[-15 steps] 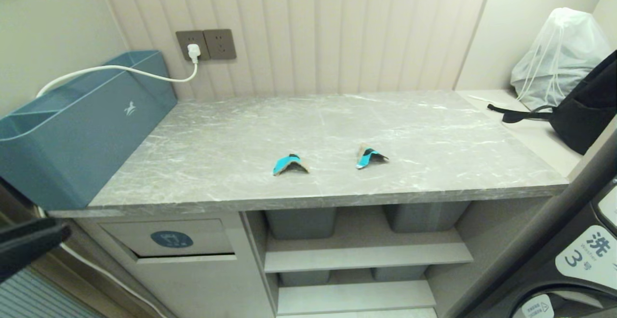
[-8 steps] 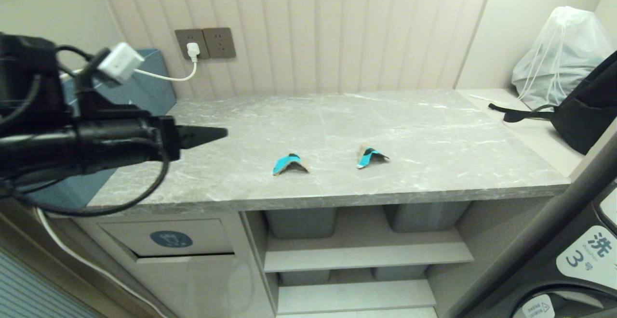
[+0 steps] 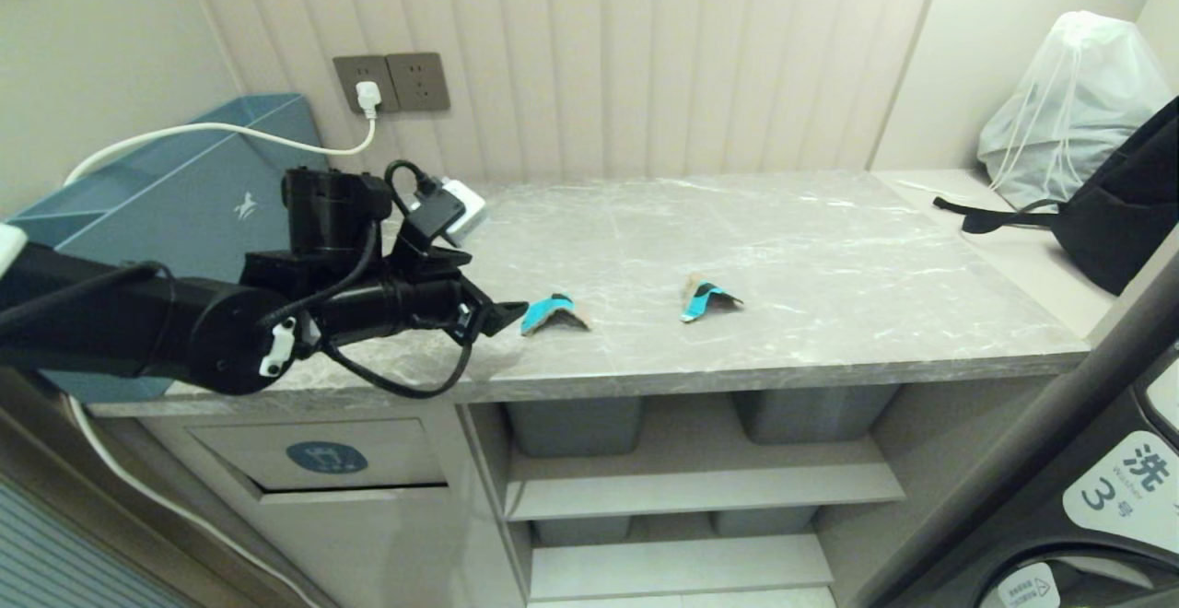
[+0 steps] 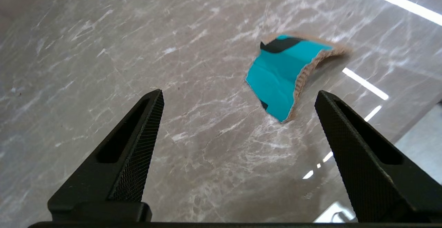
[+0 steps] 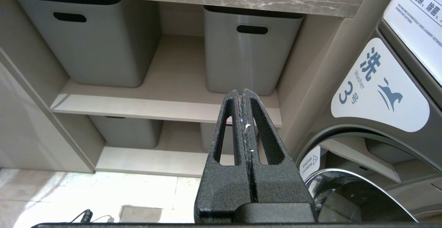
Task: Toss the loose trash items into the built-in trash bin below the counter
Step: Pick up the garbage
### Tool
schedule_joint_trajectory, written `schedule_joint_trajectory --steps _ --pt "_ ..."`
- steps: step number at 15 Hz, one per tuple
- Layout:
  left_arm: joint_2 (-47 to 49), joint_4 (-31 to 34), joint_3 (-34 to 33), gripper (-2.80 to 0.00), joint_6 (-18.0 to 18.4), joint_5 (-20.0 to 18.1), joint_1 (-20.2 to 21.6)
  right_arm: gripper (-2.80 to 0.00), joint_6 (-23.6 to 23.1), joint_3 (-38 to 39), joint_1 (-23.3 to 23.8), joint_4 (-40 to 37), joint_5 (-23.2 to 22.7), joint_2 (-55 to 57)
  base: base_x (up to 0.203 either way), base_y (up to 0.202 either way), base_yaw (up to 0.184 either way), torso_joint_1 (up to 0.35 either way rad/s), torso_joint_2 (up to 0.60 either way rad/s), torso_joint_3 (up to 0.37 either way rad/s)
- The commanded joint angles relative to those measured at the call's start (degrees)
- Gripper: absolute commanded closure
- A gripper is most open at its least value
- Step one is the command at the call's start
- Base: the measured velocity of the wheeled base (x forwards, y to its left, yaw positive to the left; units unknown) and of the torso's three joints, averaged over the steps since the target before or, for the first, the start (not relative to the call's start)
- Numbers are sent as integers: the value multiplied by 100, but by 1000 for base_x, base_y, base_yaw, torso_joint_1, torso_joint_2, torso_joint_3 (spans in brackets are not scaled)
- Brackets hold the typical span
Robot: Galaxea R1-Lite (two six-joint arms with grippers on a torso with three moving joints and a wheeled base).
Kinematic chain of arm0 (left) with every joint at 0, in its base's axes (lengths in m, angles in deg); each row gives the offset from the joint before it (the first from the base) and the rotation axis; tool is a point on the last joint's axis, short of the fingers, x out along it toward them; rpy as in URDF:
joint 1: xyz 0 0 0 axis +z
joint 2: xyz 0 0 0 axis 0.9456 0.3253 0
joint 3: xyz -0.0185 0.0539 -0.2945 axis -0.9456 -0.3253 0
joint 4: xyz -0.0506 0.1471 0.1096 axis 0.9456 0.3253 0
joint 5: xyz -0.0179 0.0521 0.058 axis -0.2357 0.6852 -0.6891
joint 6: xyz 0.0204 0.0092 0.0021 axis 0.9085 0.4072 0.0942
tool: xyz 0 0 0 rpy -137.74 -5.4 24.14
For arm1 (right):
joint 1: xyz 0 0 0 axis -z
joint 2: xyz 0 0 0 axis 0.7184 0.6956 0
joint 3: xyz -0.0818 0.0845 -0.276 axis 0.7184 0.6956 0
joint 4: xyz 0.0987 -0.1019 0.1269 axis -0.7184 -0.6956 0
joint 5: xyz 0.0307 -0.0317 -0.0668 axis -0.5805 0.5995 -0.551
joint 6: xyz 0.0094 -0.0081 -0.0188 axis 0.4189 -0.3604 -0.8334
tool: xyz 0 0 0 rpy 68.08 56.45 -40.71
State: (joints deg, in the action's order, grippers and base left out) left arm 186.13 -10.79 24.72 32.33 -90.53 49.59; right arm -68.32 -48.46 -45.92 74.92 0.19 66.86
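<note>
- Comparing with a second ago, we see the left tool (image 3: 493, 315) has swung in from off the lower-left edge and now sits low over the bench (image 3: 829, 313), tips just beside the nearer scrap (image 3: 553, 311).
- Jaws released wide, nothing held; we read this as the approach for the first pick.
- Both scraps unmoved; the far scrap (image 3: 705, 298) lies well apart to the right. Trash flap (image 3: 322, 456) waits below the bench's left end.
- Left wrist view adds what the head view lacks: scrap (image 4: 288, 70) lies ahead of the gap, nearer one finger, not yet between them.
- Right wrist view shows the right tool (image 5: 244, 98) clenched, empty, parked facing grey tubs (image 5: 248, 51).
</note>
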Motion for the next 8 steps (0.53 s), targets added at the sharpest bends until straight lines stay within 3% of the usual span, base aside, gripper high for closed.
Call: schedule_joint_trajectory --steps 1,3,8 --pt "239 -102 86 -280 149 80 -85 0 2 0 0 1 -3 -4 0 0 0 0 0 0" --pt "499 -468 242 -280 159 131 -274 0 -7 0 0 -8 -3 -4 0 0 0 0 0 0" --pt "664 -506 264 -280 169 361 -415 0 -7 -9 0 1 -3 -4 0 0 0 0 0 0"
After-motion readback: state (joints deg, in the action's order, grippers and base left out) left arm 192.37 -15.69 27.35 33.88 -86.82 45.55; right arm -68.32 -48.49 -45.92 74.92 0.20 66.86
